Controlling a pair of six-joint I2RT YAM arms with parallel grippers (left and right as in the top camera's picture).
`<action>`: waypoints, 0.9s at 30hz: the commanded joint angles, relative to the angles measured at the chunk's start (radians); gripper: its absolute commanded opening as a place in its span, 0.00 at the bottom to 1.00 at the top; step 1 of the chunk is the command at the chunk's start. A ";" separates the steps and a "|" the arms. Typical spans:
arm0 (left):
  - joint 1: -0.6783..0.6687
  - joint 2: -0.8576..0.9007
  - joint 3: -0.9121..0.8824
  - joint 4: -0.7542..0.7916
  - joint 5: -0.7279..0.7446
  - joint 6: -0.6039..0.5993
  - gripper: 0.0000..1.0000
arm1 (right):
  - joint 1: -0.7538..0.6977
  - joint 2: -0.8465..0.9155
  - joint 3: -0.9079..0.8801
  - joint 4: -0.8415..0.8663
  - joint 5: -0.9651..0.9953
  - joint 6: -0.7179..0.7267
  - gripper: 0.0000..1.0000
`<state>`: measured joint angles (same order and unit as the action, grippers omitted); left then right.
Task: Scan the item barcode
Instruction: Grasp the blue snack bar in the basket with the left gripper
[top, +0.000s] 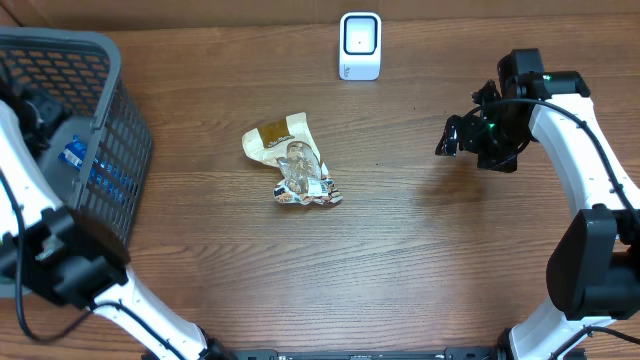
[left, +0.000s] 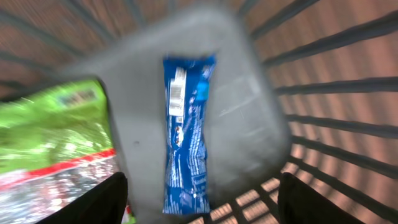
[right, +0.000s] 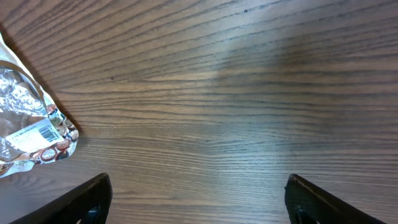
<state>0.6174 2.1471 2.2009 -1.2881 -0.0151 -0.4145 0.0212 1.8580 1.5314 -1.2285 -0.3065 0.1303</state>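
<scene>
A crumpled clear and foil snack packet (top: 295, 170) lies mid-table, and a white barcode label shows on it in the right wrist view (right: 31, 134). The white scanner (top: 360, 45) stands at the far edge. My right gripper (top: 452, 137) hovers open over bare wood to the packet's right, its fingers wide apart with nothing between them (right: 199, 190). My left gripper (left: 202, 196) is down inside the grey basket (top: 125, 95), open. A blue packet (left: 186, 130) lies loose on the basket floor between its spread fingers, which do not touch it.
A green packet (left: 56, 118) lies beside the blue one in the basket. The basket fills the table's left edge, with the left arm (top: 30, 210) reaching into it. Bare wood (top: 420, 260) surrounds the snack packet.
</scene>
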 joint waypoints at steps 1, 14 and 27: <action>0.012 0.137 -0.018 -0.014 0.076 -0.050 0.62 | -0.003 -0.030 0.024 -0.009 0.006 -0.005 0.90; 0.012 0.335 -0.006 -0.064 0.086 -0.057 0.04 | -0.003 -0.030 0.024 -0.013 0.006 -0.005 0.90; -0.008 -0.018 0.318 -0.229 0.084 0.039 0.04 | -0.004 -0.030 0.024 -0.008 0.006 -0.005 0.90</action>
<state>0.6235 2.3432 2.4184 -1.5002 0.0601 -0.4328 0.0212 1.8576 1.5314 -1.2411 -0.3065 0.1307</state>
